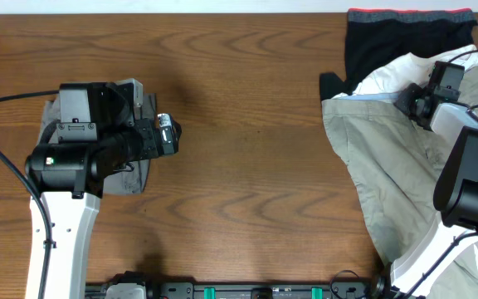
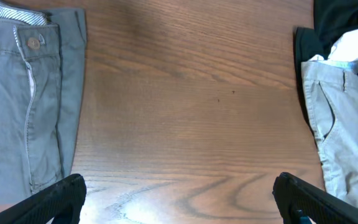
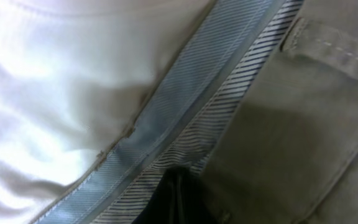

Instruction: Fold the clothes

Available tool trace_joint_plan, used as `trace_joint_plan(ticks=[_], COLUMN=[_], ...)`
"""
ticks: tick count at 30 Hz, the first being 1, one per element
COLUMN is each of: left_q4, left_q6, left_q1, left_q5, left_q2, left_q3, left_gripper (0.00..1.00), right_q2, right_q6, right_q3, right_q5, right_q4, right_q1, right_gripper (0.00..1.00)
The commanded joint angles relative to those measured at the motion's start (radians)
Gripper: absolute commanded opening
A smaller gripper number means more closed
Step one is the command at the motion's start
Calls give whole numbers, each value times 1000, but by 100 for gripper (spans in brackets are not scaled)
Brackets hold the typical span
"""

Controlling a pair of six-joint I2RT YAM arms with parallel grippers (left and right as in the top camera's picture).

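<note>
The pale khaki shorts point(image 1: 380, 166) lie crumpled at the right, and also show in the left wrist view point(image 2: 347, 124). A white T-shirt point(image 1: 388, 76) and a black red-trimmed garment point(image 1: 388, 37) lie under them at the far right. My right gripper point(image 1: 407, 104) is at the shorts' waistband. In the right wrist view its dark fingers point(image 3: 179, 196) are together on the light blue lining point(image 3: 185, 93), next to the white shirt point(image 3: 55, 81). The darker grey shorts point(image 1: 131, 176) lie folded at the left under my left arm. My left gripper point(image 2: 179, 199) is open and empty above bare wood.
The wooden table point(image 1: 256, 149) is bare between the two piles. The grey shorts' button and fly point(image 2: 33, 43) show at the left of the left wrist view. Cables and the arm bases sit along the front edge point(image 1: 256, 291).
</note>
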State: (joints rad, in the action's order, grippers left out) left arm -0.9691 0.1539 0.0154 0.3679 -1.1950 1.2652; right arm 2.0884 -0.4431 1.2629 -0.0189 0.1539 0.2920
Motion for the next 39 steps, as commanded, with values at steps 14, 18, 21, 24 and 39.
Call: trace_joint_plan(ticks=[14, 18, 21, 24, 39], left_q4=[-2, 3, 10, 10, 28], left_q6=[48, 48, 48, 47, 48], left_q1=[4, 4, 4, 4, 4], left_q5=[14, 14, 14, 14, 14], left_q2=[0, 0, 0, 0, 0], left_q3=[20, 20, 20, 20, 20], left_gripper=[98, 98, 98, 98, 98], right_q2=[160, 159, 148, 117, -209], right_q6=[-10, 114, 145, 145, 39], right_q3=[-20, -20, -20, -20, -20], right_q5=[84, -61, -215, -396, -373], right_q4=[-16, -64, -104, -142, 135], right_q1=[359, 369, 369, 369, 114], right_gripper=[1, 15, 33, 45, 52])
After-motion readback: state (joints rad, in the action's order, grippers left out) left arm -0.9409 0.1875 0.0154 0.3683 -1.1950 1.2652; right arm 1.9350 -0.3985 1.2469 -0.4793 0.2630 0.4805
